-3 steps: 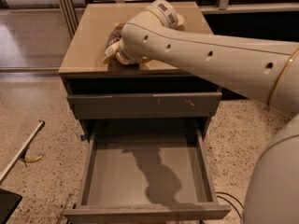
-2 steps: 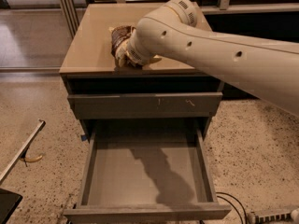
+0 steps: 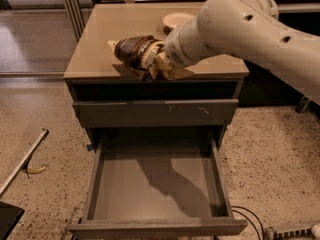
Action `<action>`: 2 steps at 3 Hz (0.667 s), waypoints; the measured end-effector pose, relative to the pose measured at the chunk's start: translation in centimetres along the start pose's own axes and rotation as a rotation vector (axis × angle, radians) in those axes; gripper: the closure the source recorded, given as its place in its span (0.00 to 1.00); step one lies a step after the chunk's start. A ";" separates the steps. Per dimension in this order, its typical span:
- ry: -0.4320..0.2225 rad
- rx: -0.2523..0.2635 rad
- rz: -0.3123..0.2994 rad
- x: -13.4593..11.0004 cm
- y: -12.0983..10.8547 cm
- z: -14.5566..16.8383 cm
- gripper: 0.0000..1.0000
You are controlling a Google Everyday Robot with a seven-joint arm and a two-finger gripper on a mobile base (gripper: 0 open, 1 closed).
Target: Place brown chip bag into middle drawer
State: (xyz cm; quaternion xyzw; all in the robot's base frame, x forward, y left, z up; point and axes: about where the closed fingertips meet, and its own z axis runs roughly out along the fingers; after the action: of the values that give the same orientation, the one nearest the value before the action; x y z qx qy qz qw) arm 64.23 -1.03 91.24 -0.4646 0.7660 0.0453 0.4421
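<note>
The brown chip bag (image 3: 135, 50), crumpled dark brown foil with pale cream parts, hangs just above the front edge of the tan cabinet top (image 3: 100, 39). My gripper (image 3: 156, 64) is at the bag's right end, mostly hidden behind my white wrist, and is shut on the bag. The middle drawer (image 3: 155, 184) stands pulled out below and in front of the bag, and its flat grey floor is bare except for my arm's shadow.
A white bowl (image 3: 177, 19) sits at the back of the cabinet top. The closed upper drawer front (image 3: 155, 113) with pale scratch marks is just under the top. A slanted bar (image 3: 22, 161) and a small yellow object (image 3: 35, 170) are on the floor at the left, and a cable (image 3: 250, 216) is at the lower right.
The bag has moved to the right with my gripper, over the front part of the cabinet top. My arm has swung higher and to the right.
</note>
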 end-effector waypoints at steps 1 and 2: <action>-0.045 -0.141 0.040 1.7 1.6 -3.2 1.00; -0.107 -0.270 0.063 5.1 1.3 -7.4 1.00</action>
State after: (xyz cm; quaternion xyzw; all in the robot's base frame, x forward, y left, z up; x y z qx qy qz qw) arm 57.68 -7.32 91.59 -0.4922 0.7425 0.1865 0.4143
